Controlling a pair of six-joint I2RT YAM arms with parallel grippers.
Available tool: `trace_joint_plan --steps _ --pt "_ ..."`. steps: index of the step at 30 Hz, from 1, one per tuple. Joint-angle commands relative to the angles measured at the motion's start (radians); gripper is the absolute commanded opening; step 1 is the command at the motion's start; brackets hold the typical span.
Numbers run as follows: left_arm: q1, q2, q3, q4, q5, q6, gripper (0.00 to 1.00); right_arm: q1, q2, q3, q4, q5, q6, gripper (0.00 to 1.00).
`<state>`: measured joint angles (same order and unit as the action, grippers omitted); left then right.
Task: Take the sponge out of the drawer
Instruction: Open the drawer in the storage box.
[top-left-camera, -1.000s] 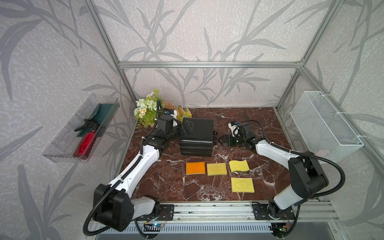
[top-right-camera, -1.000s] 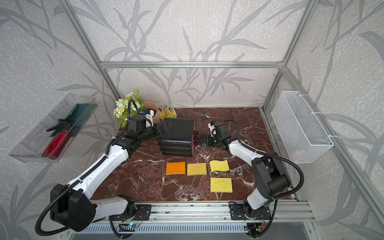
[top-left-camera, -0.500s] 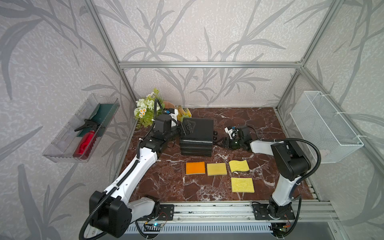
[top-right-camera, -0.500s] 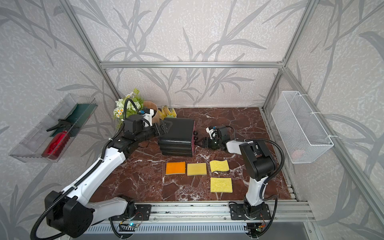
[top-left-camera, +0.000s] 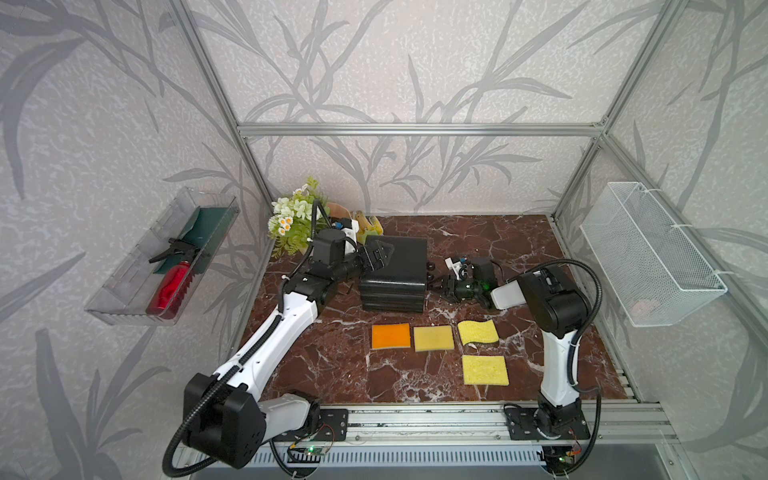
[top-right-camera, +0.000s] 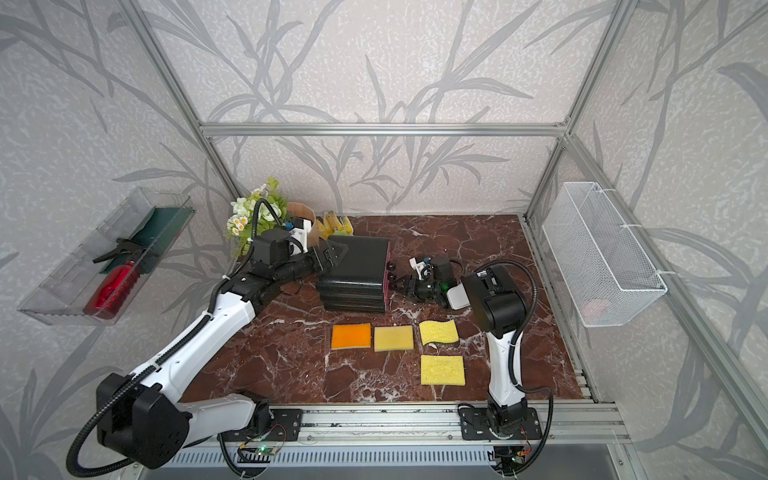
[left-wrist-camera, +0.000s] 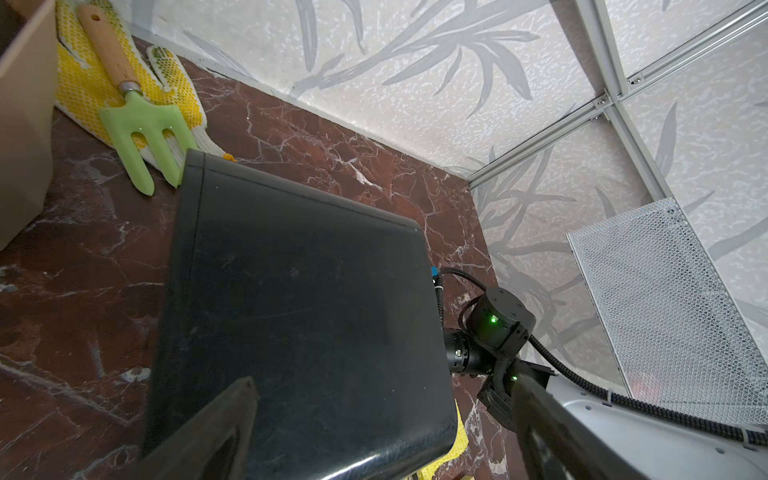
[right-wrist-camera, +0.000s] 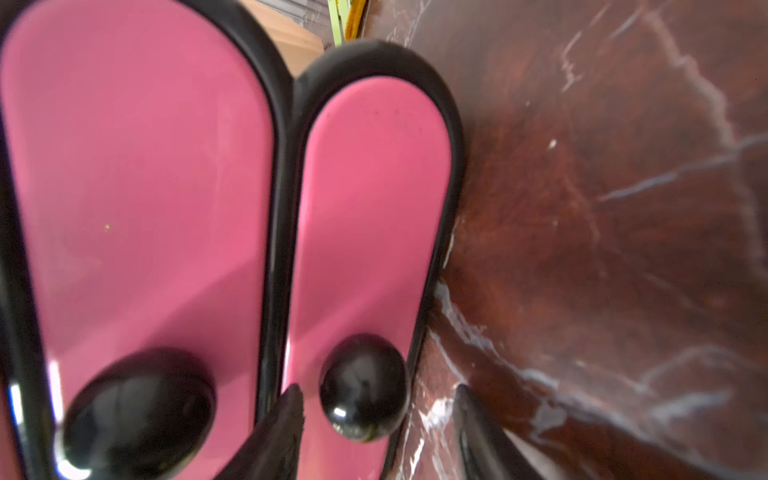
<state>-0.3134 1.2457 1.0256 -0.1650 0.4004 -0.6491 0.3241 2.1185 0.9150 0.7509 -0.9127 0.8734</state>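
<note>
Right gripper (right-wrist-camera: 377, 390): jaws apart, straddling the knob (right-wrist-camera: 363, 388) of the bottom drawer (right-wrist-camera: 374, 208), not clamped. Drawer is shut, so any sponge inside is hidden. Left gripper (top-left-camera: 380, 254): jaws wide apart over the chest (top-left-camera: 395, 274) top, left edge. Orange sponge (top-left-camera: 390, 336) lies on the table (top-left-camera: 332, 374), near side of the chest.

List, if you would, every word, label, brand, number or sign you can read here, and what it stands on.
None: no readable text shows in any view. The black drawer unit, its pink drawer fronts, the sponges and the red spray bottle bear no legible print; the circuit board on the front rail is too small to read.
</note>
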Motion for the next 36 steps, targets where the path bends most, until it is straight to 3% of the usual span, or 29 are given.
trace_joint_plan --steps 1,19,25,29,36 --pt "-0.003 0.008 -0.012 0.034 0.023 -0.011 0.95 -0.004 0.026 -0.001 0.100 -0.012 0.060 0.55" --pt "-0.004 0.062 -0.010 0.053 0.050 -0.023 0.95 -0.005 0.136 0.008 0.316 -0.061 0.205 0.38" --pt "-0.004 0.072 -0.005 0.061 0.053 -0.026 0.95 -0.004 0.135 0.011 0.266 -0.062 0.173 0.30" --pt "-0.004 0.084 0.001 0.062 0.056 -0.029 0.95 -0.003 0.122 0.014 0.211 -0.060 0.135 0.30" --pt "-0.004 0.098 0.005 0.053 0.036 -0.037 0.95 -0.003 0.058 0.016 0.001 -0.014 -0.014 0.25"
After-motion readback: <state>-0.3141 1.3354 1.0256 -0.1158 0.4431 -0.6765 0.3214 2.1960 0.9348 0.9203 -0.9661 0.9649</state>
